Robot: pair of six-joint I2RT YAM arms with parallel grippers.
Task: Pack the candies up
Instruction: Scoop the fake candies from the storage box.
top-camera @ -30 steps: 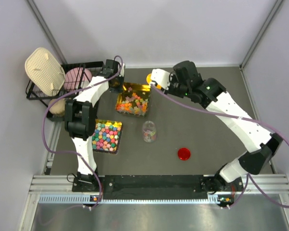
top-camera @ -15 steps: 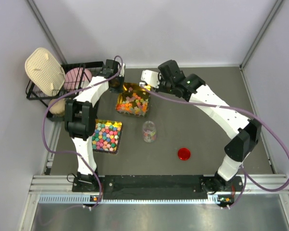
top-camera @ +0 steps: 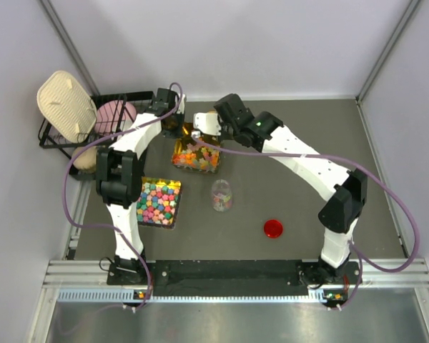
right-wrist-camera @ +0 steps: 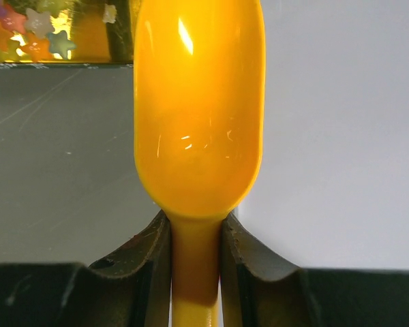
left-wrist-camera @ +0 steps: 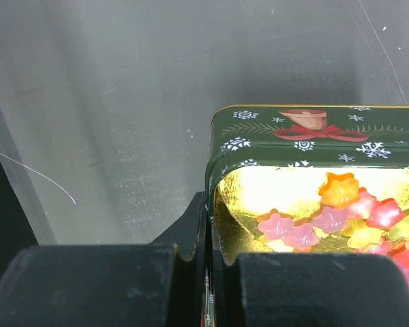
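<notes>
The candies (top-camera: 197,156) are tiny star-shaped pieces in orange, pink, yellow and pale green, lying in a gold-lined green tin (top-camera: 216,152). My left gripper (top-camera: 173,123) is shut on the tin's wall at its far left corner. In the left wrist view the jaws (left-wrist-camera: 211,272) pinch the tin's rim (left-wrist-camera: 313,129), with candies (left-wrist-camera: 341,218) just inside. My right gripper (top-camera: 199,128) is shut on the handle of an orange spoon (right-wrist-camera: 198,116), which looks empty. It hovers at the tin's far edge. The tin's corner (right-wrist-camera: 116,34) shows beside the spoon's bowl.
A clear jar (top-camera: 222,195) with a few candies stands in front of the tin, and its red lid (top-camera: 274,228) lies to the right. A tray of larger bold-coloured candies (top-camera: 159,201) sits front left. A black dish rack (top-camera: 86,132) stands at the far left.
My right arm has swung left with the spoon, from right of the tin's far corner to over the tin's far edge. My left arm has not moved.
</notes>
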